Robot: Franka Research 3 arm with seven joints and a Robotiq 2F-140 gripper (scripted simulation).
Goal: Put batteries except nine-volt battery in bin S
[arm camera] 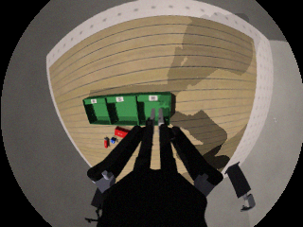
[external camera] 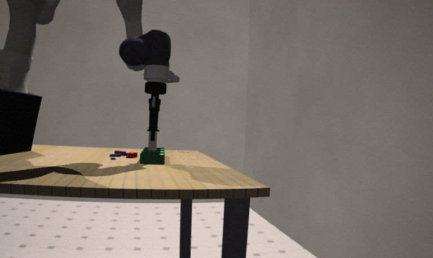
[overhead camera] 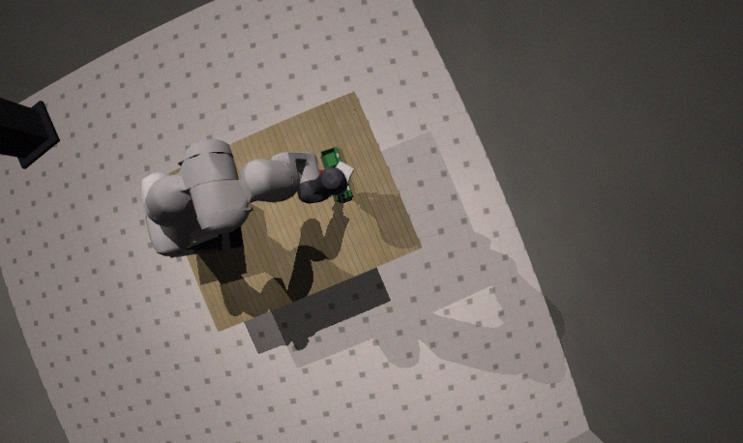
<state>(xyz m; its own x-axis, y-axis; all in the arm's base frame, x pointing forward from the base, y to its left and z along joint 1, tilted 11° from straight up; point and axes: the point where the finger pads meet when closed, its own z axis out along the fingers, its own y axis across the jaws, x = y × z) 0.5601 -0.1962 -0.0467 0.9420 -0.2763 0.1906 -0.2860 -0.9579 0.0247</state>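
Over end compartment of green bins (overhead camera: 323, 158) (external camera: 152, 158) (arm camera: 138, 111) – gripper (external camera: 152, 146) (arm camera: 156, 113) closed, fingertips low at bins | beside bins, on table (overhead camera: 383, 220) (external camera: 220, 178) (arm camera: 128, 57) – red block (external camera: 131, 155) (arm camera: 121, 132), red cylinder (external camera: 117, 152) (arm camera: 106, 142), blue pieces (external camera: 115, 155) (arm camera: 114, 140) | bin letters, battery types unreadable

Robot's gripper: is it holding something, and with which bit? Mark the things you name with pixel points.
The gripper (external camera: 152, 148) (arm camera: 156, 113) holds nothing that I can see: its fingers are nearly closed, with only a narrow gap between the tips.

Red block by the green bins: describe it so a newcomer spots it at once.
On the wooden table stands a row of three green bins. Close beside the row, on the robot base's side, lies the red block. It is boxy and chunkier than the slim red and blue pieces next to it.
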